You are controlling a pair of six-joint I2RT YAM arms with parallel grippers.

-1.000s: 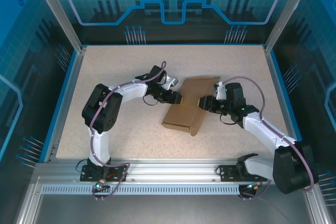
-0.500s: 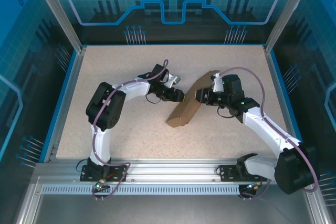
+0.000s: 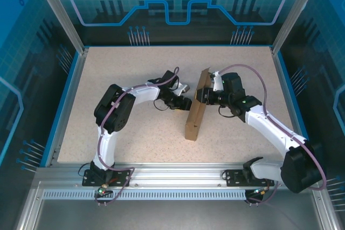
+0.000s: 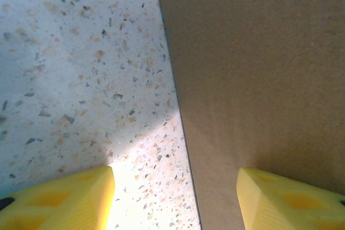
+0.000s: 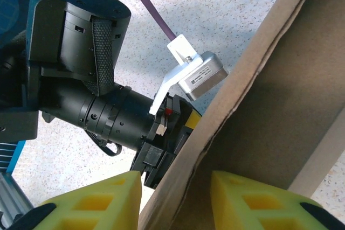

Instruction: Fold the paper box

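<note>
paper box (image 3: 195,112): mid-way across the counter (image 3: 124,74); tipped up from flat, it now stands on one long edge.
right gripper (image 3: 202,96): jaws closing on its top wall.
left gripper (image 3: 183,103): jaws apart, beside its face.
task: you still have flaps to fold.

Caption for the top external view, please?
Paper box stands on edge on the table, the right arm's jaws closing on its top edge, the left arm's jaws open just beside it.
</note>
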